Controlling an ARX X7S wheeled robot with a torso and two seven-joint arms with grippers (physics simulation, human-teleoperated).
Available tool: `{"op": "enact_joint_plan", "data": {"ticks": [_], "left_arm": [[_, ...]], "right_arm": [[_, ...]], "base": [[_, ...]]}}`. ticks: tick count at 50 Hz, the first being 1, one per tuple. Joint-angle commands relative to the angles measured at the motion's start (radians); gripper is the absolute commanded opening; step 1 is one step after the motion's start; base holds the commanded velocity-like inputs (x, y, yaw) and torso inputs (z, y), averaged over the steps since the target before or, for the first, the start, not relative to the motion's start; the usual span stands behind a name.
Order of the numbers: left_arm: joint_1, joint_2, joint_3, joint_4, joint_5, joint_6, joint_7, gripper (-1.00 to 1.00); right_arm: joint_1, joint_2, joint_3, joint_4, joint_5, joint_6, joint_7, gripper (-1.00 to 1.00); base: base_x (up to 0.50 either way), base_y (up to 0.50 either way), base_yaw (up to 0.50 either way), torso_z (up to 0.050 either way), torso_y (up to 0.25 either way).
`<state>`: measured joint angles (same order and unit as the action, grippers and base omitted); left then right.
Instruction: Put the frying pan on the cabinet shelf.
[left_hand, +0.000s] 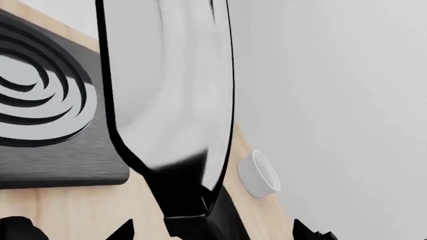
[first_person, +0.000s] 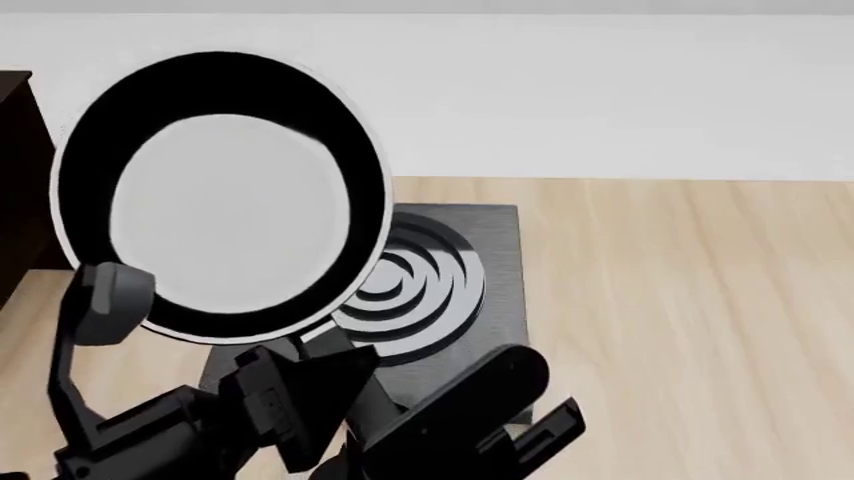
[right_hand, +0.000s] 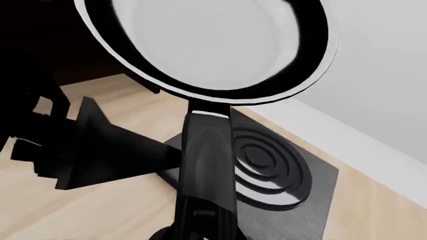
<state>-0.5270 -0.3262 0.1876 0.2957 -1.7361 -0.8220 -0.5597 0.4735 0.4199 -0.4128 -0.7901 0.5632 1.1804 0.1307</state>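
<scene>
Tool (right_hand: 193, 222) round glossy frying pan (first_person: 220, 200) handle (pale grey base)

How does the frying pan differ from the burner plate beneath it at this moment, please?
The frying pan is round, while the burner plate is square. The frying pan is raised in the air and tilted toward the head camera; the burner plate lies flat on the wooden top. The pan's base is plain pale grey; the plate bears concentric rings. Both are largely black.

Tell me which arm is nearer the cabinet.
Left. Left arm is beside the cabinet; right arm is farther right, before the burner, at the pan handle.
</scene>
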Motion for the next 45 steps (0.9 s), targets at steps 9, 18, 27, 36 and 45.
{"op": "enact_joint_plan", "data": {"ticks": [9,18,27,36,45], "left_arm": [[0.002,0.016,0.017,-0.057,0.038,0.021,0.042,1.0],[-0.006,0.023,0.007,-0.068,0.027,0.041,0.032,-1.0],[0.008,0.025,0.002,-0.054,0.024,0.055,0.028,-1.0],[0.017,0.029,-0.009,-0.044,0.008,0.073,0.018,-1.0],[0.004,0.034,-0.022,-0.055,0.02,0.099,0.019,-1.0]], "right_arm": [[-0.014,0.005,0.025,-0.015,-0.051,-0.043,0.052,-1.0],[-0.013,0.001,0.02,-0.014,-0.048,-0.043,0.058,-1.0],[-0.012,-0.004,0.011,-0.013,-0.048,-0.047,0.063,-1.0],[-0.022,0.0,-0.004,-0.003,-0.055,-0.075,0.06,-1.0],[-0.024,0.004,-0.027,-0.01,-0.053,-0.064,0.064,1.0]], "base": [[0.0,0.0,0.0,0.001,0.002],[0.0,0.0,0.0,0.0,0.001],[0.0,0.0,0.0,0.001,0.002],[0.0,0.0,0.0,0.0,0.001],[0.0,0.0,0.0,0.001,0.001]]}}
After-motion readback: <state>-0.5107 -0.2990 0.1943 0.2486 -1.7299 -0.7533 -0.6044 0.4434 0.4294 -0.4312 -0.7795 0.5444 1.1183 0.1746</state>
